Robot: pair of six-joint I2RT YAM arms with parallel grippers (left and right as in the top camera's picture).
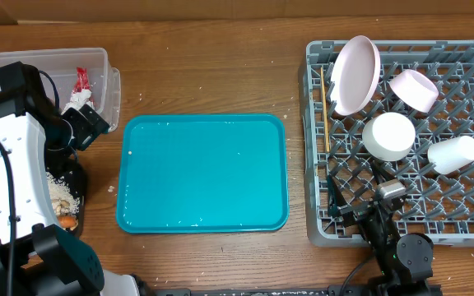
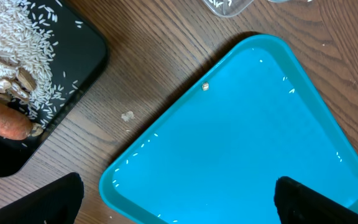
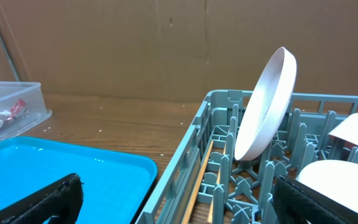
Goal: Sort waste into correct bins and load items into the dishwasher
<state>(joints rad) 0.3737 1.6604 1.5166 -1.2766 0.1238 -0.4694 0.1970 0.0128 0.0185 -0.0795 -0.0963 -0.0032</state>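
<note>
Crumbs (image 1: 132,151) speckle the wooden counter (image 1: 220,74) around the teal tray (image 1: 204,173); a cardboard wall (image 3: 135,43) stands beyond it. The left end effector (image 2: 185,202) and right end effector (image 3: 182,202) are spread.

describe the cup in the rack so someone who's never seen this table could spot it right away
Start at the grey dish rack on the right of the overhead view, which holds four dishes. The cup is the one furthest right, just beside the round bowl. It alone is a small cylinder lying on its side; the others are wide round dishes.
</note>
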